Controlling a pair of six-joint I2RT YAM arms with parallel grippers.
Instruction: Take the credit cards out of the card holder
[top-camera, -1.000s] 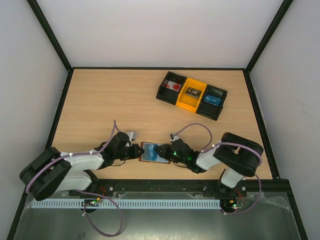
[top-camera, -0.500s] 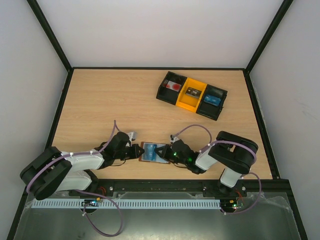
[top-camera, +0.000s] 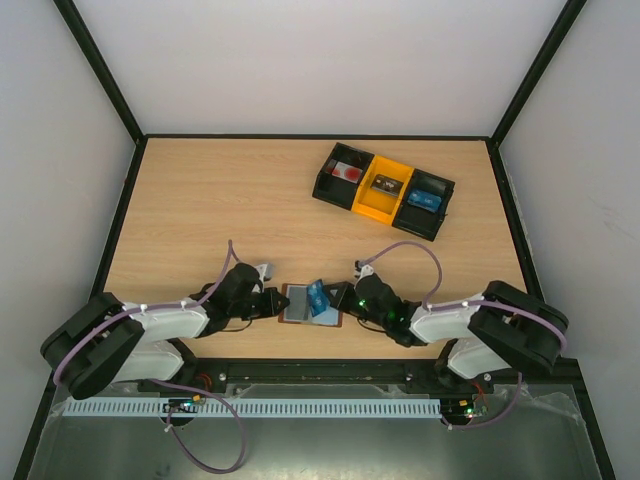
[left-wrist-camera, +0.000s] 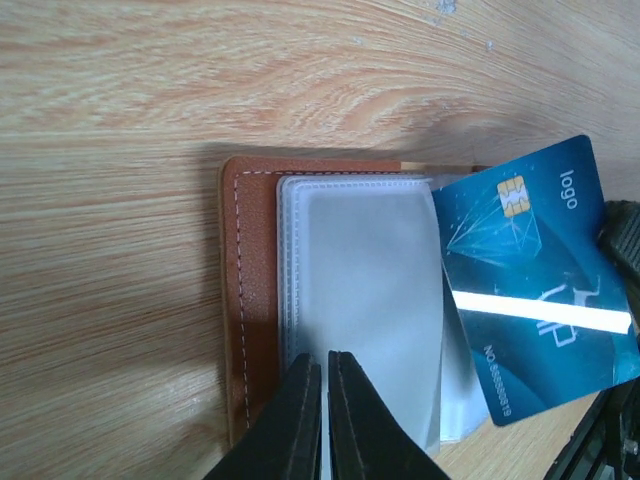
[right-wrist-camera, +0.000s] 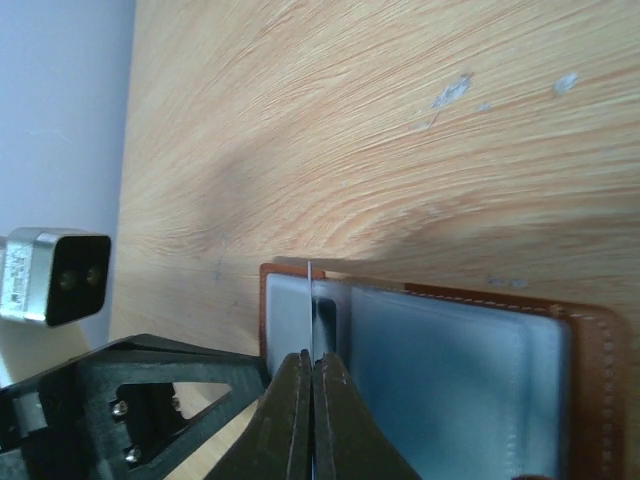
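Left end effector (left-wrist-camera: 323, 362) clamps card holder (left-wrist-camera: 250, 300); right end effector (right-wrist-camera: 312, 358) pinches credit card (left-wrist-camera: 530, 300), apparently raised.

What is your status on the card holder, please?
Left gripper shut, tips on the card holder's clear sleeve. Right gripper shut on a blue credit card, fully out. Nothing in the way; tray of bins far off.

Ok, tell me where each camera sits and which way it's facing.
Top: above, behind the arms, looking down on the table; both arms, left gripper and right gripper, show.
Left wrist: low over the holder, facing the blue card; its own shut fingers show.
Right wrist: low, facing back across the holder toward the left gripper; its fingers pinch the card edge-on.
All three share holder and card.
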